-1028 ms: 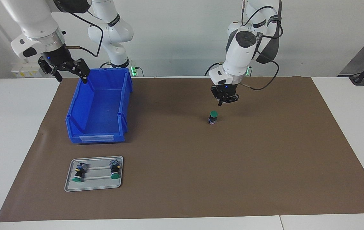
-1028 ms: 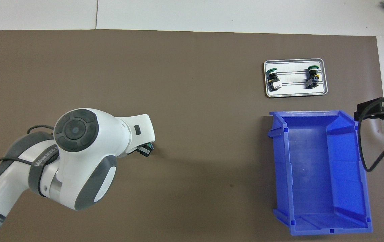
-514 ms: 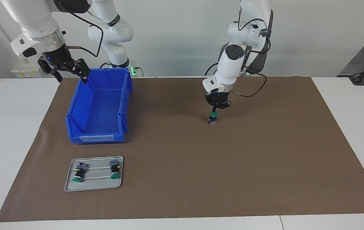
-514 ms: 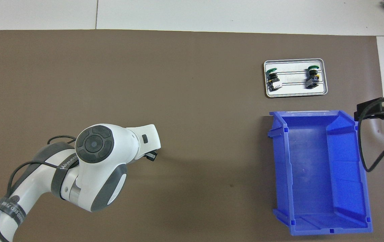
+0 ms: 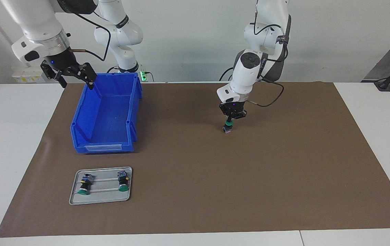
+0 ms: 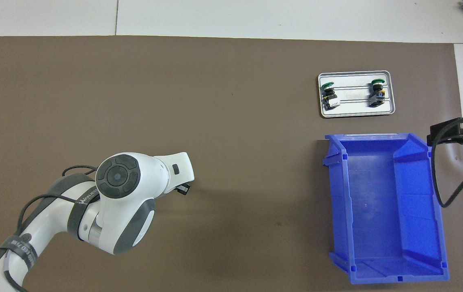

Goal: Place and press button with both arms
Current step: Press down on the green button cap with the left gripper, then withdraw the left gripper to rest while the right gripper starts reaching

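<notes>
Only faint, unreadable armband lettering; left tool (image 5: pixel 229 118) closed atop button (image 5: pixel 228 127), right tool (image 5: pixel 73 76) open, empty.

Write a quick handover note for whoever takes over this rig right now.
Left end effector: shut, fingertips down on the green cap of the button, which stands upright on the brown mat.
Right end effector: open, holding nothing, waiting over the end of the blue bin nearest the grey tray.
Two more buttons lie on the grey tray, farther from the robots than the bin.
Done: one button placed on the mat; press looks under way.
Left: lift off, then probably the tray buttons.
</notes>
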You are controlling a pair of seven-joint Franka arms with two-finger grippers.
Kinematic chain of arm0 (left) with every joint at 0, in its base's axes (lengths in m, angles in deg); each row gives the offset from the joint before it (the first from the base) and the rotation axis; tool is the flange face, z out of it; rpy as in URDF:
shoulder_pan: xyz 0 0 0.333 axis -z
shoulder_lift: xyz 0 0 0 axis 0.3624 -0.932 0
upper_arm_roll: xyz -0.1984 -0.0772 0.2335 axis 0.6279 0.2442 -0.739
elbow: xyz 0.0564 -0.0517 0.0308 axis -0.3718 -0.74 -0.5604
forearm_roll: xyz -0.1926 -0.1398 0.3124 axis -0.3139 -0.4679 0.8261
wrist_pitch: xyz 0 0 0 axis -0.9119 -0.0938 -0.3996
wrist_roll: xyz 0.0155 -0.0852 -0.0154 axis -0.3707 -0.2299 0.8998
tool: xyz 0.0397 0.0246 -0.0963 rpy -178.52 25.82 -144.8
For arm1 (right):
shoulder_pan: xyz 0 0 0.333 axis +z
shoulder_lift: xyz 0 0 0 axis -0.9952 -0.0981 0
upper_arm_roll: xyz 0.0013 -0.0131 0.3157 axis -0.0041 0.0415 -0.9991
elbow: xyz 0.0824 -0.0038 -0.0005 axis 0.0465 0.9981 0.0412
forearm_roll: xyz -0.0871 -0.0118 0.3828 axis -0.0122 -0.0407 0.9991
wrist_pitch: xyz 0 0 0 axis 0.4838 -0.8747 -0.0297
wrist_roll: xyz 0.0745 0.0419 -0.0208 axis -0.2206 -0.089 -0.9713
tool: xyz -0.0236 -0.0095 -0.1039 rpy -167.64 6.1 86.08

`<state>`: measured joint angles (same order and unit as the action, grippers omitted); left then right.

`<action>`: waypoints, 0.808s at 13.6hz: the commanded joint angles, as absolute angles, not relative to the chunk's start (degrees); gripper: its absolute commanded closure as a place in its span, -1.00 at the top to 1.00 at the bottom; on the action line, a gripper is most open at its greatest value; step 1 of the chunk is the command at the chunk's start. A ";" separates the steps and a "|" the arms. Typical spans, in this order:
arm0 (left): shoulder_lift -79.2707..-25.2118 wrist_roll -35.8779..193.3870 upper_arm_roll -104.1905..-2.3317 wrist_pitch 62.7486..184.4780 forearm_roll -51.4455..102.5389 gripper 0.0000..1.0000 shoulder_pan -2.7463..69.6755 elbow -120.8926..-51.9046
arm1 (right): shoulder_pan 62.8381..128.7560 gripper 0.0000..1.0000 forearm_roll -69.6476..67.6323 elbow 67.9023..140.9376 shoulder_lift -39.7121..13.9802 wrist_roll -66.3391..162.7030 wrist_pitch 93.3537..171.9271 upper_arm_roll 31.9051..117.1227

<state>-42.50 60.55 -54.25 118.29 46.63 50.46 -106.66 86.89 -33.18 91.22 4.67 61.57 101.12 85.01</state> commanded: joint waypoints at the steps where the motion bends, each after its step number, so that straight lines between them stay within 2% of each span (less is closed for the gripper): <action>1: -43.24 61.64 -54.88 116.13 47.78 -1.00 51.04 -105.37 | 86.66 1.00 -33.44 91.99 5.55 61.81 101.44 84.70; 2: -42.80 61.73 -54.97 112.44 47.78 -1.00 50.96 -103.08 | 86.66 1.00 -33.44 91.99 5.55 61.81 101.44 84.70; 3: -42.45 61.82 -54.97 108.93 47.78 -0.63 50.69 -100.62 | 86.66 1.00 -33.44 91.99 5.55 61.81 101.44 84.70; 4: -42.18 61.82 -55.06 106.11 47.78 0.29 50.52 -98.60 | 86.66 1.00 -33.44 91.99 5.55 61.81 101.44 84.70; 5: -42.01 61.90 -55.23 104.95 47.78 0.99 50.34 -97.53 | 86.66 1.00 -33.44 91.99 5.55 61.81 101.44 84.70; 6: -41.22 61.91 -55.58 104.85 47.78 1.00 49.99 -97.35 | 86.66 1.00 -33.44 91.99 5.55 61.81 101.44 84.70; 11: -37.09 61.90 -55.58 100.92 47.78 1.00 38.83 -95.60 | 86.66 1.00 -33.44 91.99 5.55 61.81 101.44 84.70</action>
<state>-39.60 61.25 -55.96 104.72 46.87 41.98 -96.36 86.89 -33.18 91.22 4.67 61.57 101.12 85.01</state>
